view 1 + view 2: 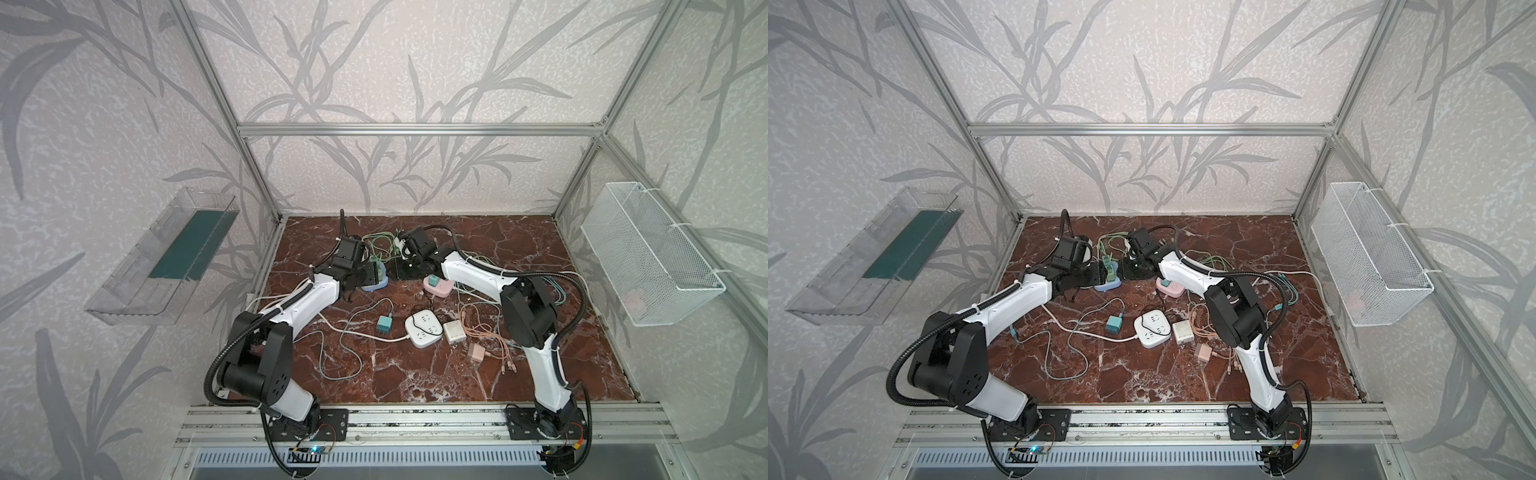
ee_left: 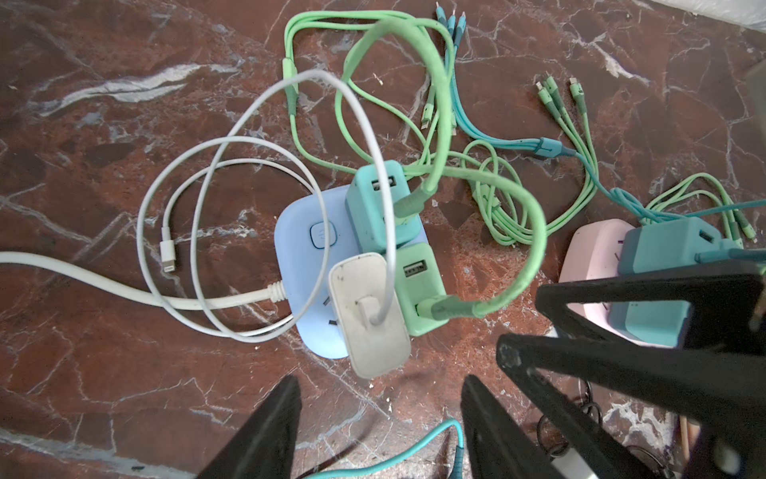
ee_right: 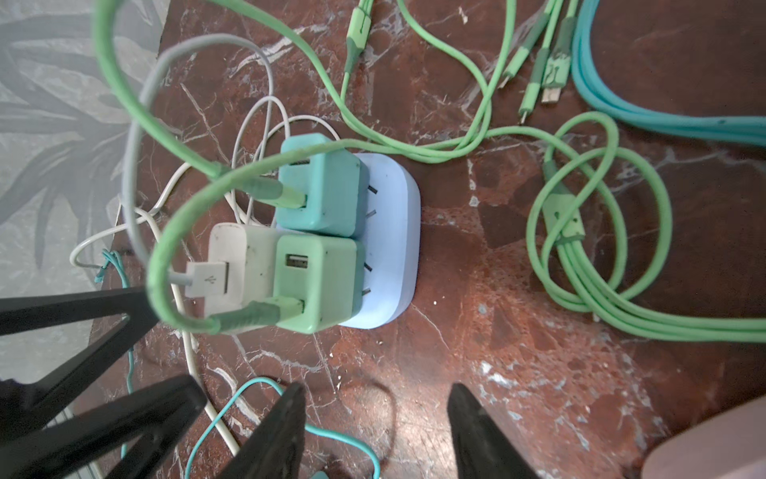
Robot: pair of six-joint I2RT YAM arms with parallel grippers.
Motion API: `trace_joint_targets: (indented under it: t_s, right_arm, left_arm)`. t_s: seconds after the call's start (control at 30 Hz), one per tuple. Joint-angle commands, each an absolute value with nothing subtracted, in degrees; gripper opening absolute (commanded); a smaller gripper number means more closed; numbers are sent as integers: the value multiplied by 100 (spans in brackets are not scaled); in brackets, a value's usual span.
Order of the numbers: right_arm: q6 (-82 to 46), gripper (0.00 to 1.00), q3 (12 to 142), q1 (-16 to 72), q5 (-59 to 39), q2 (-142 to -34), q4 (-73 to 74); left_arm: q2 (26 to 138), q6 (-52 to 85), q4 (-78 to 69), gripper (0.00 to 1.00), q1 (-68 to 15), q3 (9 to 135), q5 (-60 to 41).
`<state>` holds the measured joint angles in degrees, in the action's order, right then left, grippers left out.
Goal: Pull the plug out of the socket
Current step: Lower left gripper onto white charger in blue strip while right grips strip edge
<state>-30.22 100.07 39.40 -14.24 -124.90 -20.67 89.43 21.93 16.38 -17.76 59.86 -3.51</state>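
The left arm [image 1: 307, 303] and right arm [image 1: 469, 272] reach toward the blue socket [image 1: 374, 286] bearing a green plug [image 1: 379, 272].

My left arm [image 1: 309, 297] and right arm [image 1: 473, 270] wear white shells over black joints. Black ribbed hose [image 1: 544, 274] loops beside each (white ties pin it). My fingers [image 2: 269, 431] are black tapered wedges; black base plates [image 1: 333, 419] show screws.
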Motion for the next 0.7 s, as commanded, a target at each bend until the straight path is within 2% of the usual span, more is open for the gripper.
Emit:
trace_joint_targets:
  t_s: [0.0, 0.4, 0.67]
  right_arm:
    - [-3094, 52, 10143, 3824, -1731, -12688, -2227]
    - [-3085, 51, 10388, 3647, -2054, -13049, -2126]
    - [-3072, 51, 10428, 3603, -2152, -13117, -2099]
  left_arm:
    - [9071, 2341, 1857, 59, -1749, 6201, -247]
    - [9789, 2311, 2554, 48, -1749, 7078, -121]
    - [9878, 2314, 2728, 41, -1750, 7145, -43]
